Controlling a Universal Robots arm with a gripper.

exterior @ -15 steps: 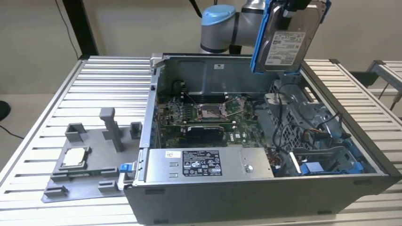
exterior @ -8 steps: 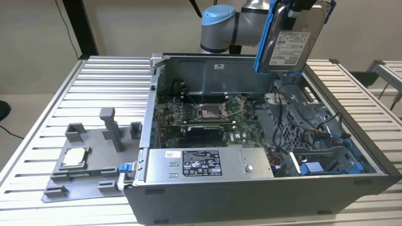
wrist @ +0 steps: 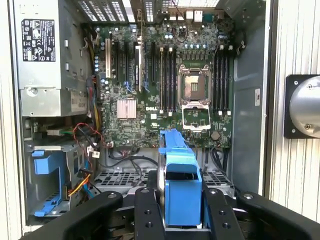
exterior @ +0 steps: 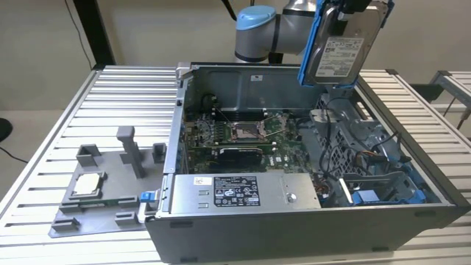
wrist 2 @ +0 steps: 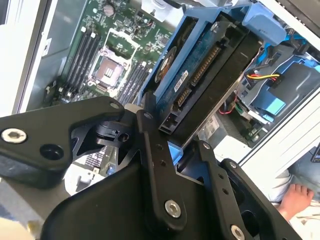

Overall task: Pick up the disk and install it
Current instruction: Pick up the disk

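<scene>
Disk (exterior: 342, 49), flat silver slab in blue plastic, clamped by end effector (wrist: 182, 200).

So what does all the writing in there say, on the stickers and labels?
Label on the disk: print too small to read.
Label on the grey box: too small to read.
Small sticker on the case wall: blurred.
Nothing is clear enough to quote.

beige wall (exterior: 162, 27) behind a ribbed metal table (exterior: 118, 105) — black upright post (exterior: 94, 30).
</scene>
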